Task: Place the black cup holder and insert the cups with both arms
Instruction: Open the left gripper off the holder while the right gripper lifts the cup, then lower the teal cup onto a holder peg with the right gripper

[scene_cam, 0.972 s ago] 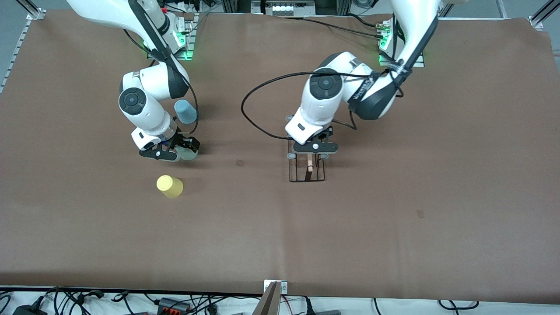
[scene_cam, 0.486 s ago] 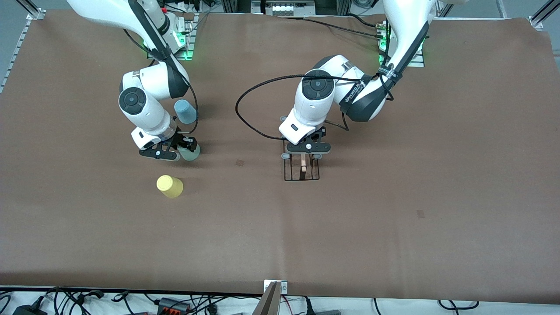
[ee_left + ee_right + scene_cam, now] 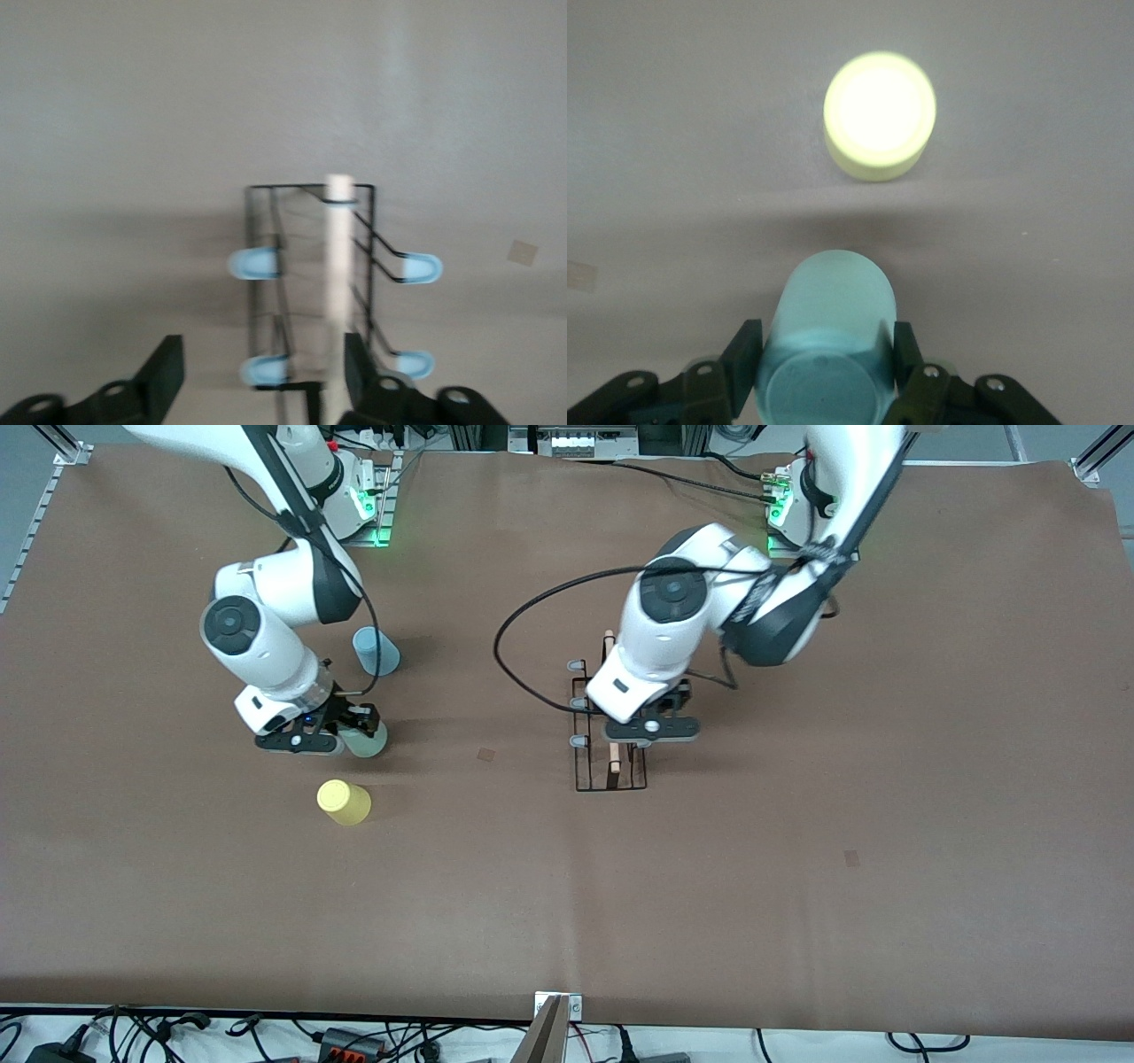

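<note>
The black cup holder stands on the table near its middle, its wooden rod handle partly under my left arm. In the left wrist view the holder shows blue-grey capped pegs. My left gripper is open above it, the rod next to one finger. My right gripper is shut on the mint green cup, also in the right wrist view, just above the table. The yellow cup stands upside down nearer the front camera. The light blue cup stands farther off.
The brown table cover has a small dark patch between the cups and the holder and another toward the left arm's end. A black cable loops from the left arm over the table.
My left gripper carried the holder slightly toward the right arm's end, then let go of the rod and drew up and away. My right arm shifted with the mint cup in its grip.
</note>
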You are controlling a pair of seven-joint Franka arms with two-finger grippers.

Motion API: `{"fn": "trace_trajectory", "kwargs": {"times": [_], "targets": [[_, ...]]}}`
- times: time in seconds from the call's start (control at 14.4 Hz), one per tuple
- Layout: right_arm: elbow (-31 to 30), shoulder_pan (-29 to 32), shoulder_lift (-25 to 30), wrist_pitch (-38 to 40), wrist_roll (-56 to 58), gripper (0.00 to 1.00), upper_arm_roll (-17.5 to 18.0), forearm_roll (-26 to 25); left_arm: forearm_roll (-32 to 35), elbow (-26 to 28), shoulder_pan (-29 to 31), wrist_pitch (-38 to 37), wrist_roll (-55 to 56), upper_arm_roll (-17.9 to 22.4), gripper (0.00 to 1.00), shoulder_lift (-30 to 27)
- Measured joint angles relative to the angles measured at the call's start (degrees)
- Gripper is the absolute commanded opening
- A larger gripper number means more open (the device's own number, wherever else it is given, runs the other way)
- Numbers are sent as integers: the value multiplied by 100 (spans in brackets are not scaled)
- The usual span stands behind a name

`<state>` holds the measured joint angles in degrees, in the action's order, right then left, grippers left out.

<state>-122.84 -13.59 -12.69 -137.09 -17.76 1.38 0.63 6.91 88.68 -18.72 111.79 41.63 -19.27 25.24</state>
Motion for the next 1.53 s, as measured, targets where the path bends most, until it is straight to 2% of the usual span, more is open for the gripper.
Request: {"fn": "trace_trajectory", "kwargs": {"times": [0.21,0.42,0.56,0.76,0.97,1.18,1.39,1.53], "targets": [[454,-77,390,900,-444,0,87,14,4,-262,444,-901,-567,12,100,-442],[848,-469,637,1488,-1797,0,494,35,9,-526,1124,-1701,-1654,30,100,-728],[1121,-851,631,1587,-2933,0,832,36,10,-614,1668,-1971,-2306,37,100,-864],[1507,-1477,498,1593,-4402,0,1131,36,9,-651,2400,-2257,-3208,41,100,-1068],[1768,-1809,244,1524,-5454,0,1461,1,-23,-653,2851,-2439,-3445,105,100,-1293],[1820,-2059,-51,1309,-6093,0,1593,-248,-366,-432,2815,-2520,-4281,704,100,-1696],[1834,-2186,-323,1054,-6309,0,1622,-498,-809,307,2198,-2109,-4743,1849,100,-2262],[1840,-2212,-433,922,-6353,0,1632,-588,-798,561,1958,-1796,-4768,2124,100,-2422]]}}
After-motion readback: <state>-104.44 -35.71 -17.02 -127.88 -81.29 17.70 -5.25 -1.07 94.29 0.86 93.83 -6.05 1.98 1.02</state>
